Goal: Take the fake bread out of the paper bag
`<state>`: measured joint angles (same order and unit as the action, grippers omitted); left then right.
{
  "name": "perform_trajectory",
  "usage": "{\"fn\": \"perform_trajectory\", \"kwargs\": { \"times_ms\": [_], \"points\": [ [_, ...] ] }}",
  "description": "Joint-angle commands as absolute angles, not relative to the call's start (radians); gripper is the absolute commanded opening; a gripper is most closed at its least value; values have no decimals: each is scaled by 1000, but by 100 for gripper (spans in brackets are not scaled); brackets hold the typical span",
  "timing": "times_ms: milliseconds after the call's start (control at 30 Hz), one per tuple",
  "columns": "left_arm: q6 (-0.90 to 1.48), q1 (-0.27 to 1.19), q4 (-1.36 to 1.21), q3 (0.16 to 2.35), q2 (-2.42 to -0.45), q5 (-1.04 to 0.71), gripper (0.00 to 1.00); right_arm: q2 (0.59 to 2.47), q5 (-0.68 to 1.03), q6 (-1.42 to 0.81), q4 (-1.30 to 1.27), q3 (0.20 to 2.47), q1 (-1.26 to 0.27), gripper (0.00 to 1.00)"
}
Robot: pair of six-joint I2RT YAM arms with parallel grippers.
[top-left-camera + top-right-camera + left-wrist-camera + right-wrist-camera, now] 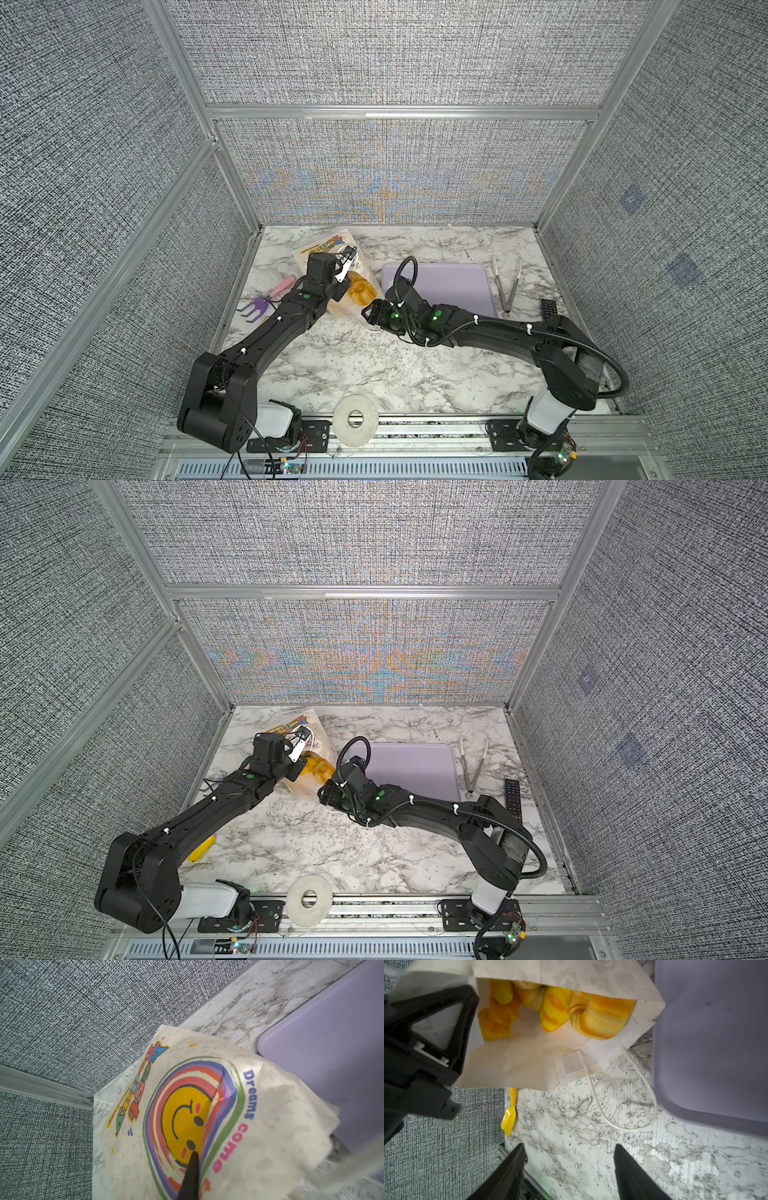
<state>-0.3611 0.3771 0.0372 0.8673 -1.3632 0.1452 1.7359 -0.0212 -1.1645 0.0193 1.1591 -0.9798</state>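
Observation:
The paper bag (322, 249) (305, 723) lies on its side at the back left of the marble table, its mouth facing the front right. My left gripper (347, 262) (194, 1157) is shut on the bag's printed upper side (249, 1126) and holds the mouth up. Inside the mouth show several glossy golden pieces of fake bread (600, 1016) (360, 291) (318, 766). My right gripper (569, 1147) (368, 311) hovers low just in front of the mouth, open, with only bare marble between its fingers (517, 1159). One white cord handle (623, 1115) trails on the table.
A lilac tray (457, 282) (716, 1043) lies right beside the bag. Metal tongs (507, 286) and a black remote (548, 309) are at the right. A purple toy fork (257, 305) and a yellow toy shovel (509, 1118) (201, 848) lie at the left. A tape roll (355, 419) sits on the front rail.

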Motion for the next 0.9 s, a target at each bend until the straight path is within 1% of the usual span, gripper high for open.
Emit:
{"fn": "perform_trajectory", "kwargs": {
  "times_ms": [0,133,267,367,533,633,867],
  "points": [
    [-334,376,-8,855,-1356,132,0,1782,-76,-1220,-26,1200,-980,67],
    [-329,376,-13,848,-1359,119,0,1857,-99,-1250,-37,1255,-978,65],
    [-333,376,-10,839,-1365,132,0,1898,-146,-1325,-96,1242,-975,60],
    [-340,376,-12,832,-1362,135,0,1938,-159,-1365,-111,1256,-968,58],
    [-359,377,-29,817,-1360,108,0,1994,-145,-1381,-169,1281,-955,58],
    [-354,377,-29,818,-1359,103,0,2001,-191,-1398,-141,1292,-955,58],
    [-357,377,-31,818,-1362,114,0,2014,-279,-1485,-181,1288,-963,58]
  ]
}}
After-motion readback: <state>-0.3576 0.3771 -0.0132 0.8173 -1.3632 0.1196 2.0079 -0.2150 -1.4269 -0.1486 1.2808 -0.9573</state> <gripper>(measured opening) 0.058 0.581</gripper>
